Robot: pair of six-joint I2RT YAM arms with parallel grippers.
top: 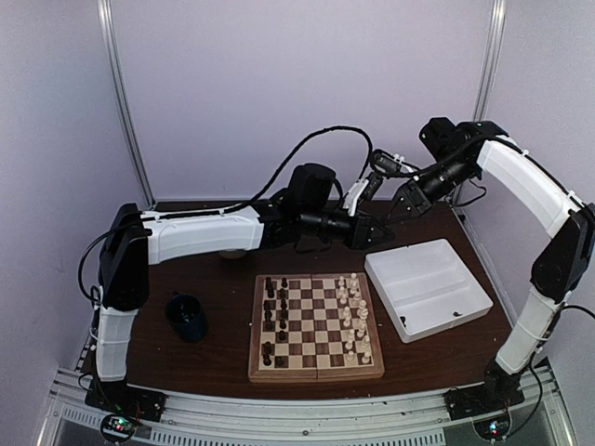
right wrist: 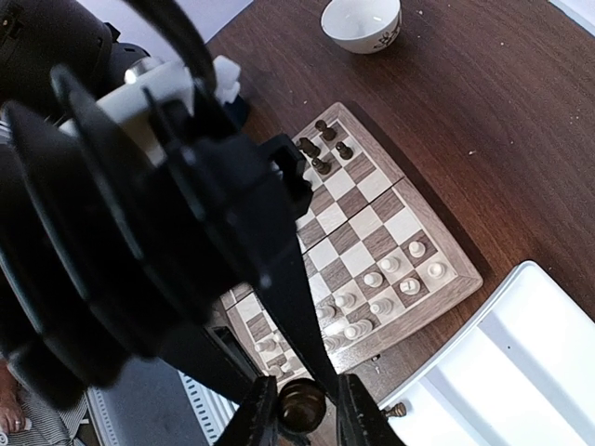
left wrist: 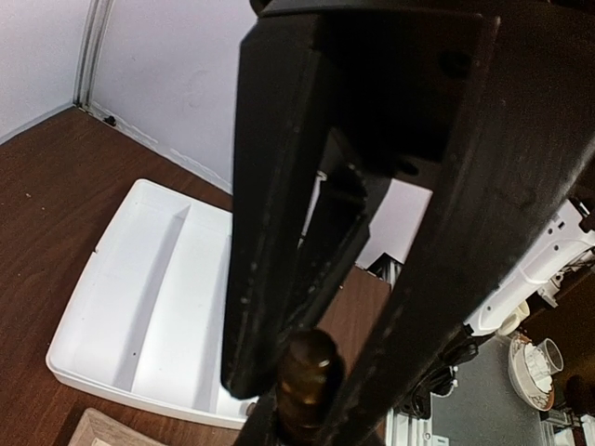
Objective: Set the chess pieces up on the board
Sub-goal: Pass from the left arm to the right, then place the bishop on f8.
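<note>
— Looking for one dark piece (left wrist: 307,372). Where is it?
— Up in the air, past the far side of the board (top: 316,374) and close to the white tray (top: 437,249). The left gripper (left wrist: 299,423) has it.
— How does it hold it?
— Its two black fingers (left wrist: 270,279) pinch the piece at their tips. The round top pokes out between them.
— And the right gripper (right wrist: 302,420)?
— It is at the same spot, tip to tip with the left one. Its fingers (right wrist: 260,413) stand one on each side of the same piece, very close. I cannot tell if they press on it or only sit beside it.
— What is on the board?
— The dark men (top: 270,316) stand along the left side. The cream men (top: 355,316) stand along the right side. The middle squares are bare.
— Where is the board?
— Flat on the brown table, near the front, between the two arm bases.
— Anything else?
— The tray lies just right of the board, turned a bit. A dark blue cup (top: 189,318) stands left of the board. A white bowl (right wrist: 361,23) sits behind the left arm
</note>
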